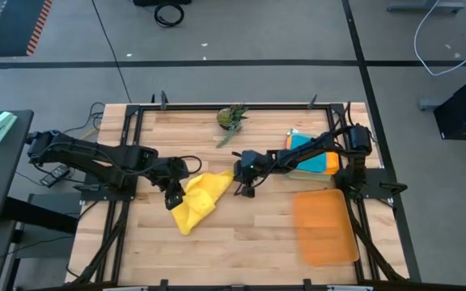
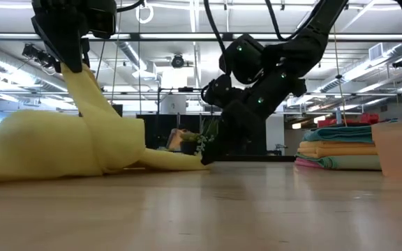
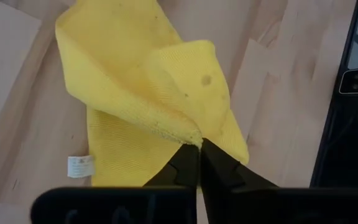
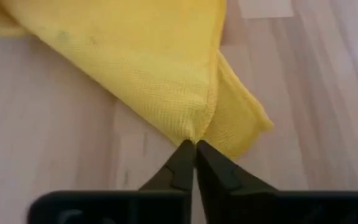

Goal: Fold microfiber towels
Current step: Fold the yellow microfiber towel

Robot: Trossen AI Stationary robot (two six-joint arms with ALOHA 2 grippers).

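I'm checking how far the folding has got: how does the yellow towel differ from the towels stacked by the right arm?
The yellow towel lies crumpled mid-table; the stacked towels lie flat and folded at the right rear. The left pincer and right pincer each pinch a corner of the yellow one; nothing touches the stack. Both rest on the table, the yellow one with its left-held corner raised.

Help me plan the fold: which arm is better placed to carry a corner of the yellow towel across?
Left, probably. The left gripper is shut on the yellow towel and holds its corner raised off the table, free to swing over. The right gripper pinches the opposite corner low at the tabletop, suited to anchoring.
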